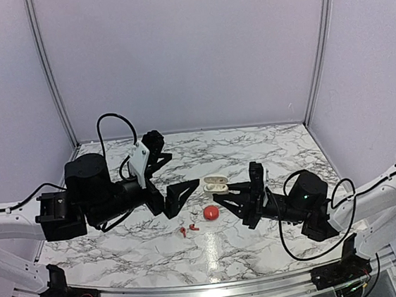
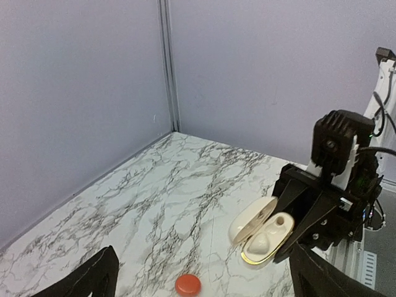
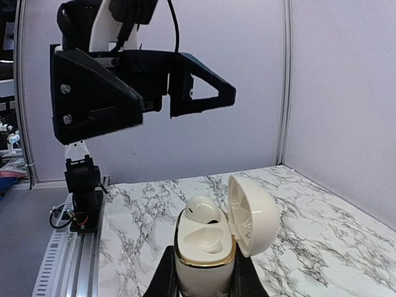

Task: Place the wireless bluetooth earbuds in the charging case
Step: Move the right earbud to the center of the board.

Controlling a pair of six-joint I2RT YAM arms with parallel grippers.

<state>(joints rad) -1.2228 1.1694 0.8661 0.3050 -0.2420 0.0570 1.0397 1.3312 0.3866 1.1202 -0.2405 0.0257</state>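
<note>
My right gripper (image 1: 225, 192) is shut on the white charging case (image 1: 216, 183) and holds it with the lid open. In the right wrist view the case (image 3: 204, 247) stands upright between my fingers. Its far slot and near slot are both empty. The case also shows in the left wrist view (image 2: 260, 230). Two tiny red earbuds (image 1: 183, 231) (image 1: 193, 227) lie on the marble, left of the right gripper and nearer the front edge. My left gripper (image 1: 178, 172) is open and empty, raised left of the case.
A red ball-like object (image 1: 210, 212) lies on the marble table (image 1: 269, 148) just in front of the case, and it shows in the left wrist view (image 2: 187, 284). Walls close the back and both sides. A metal rail (image 1: 213, 289) runs along the front edge.
</note>
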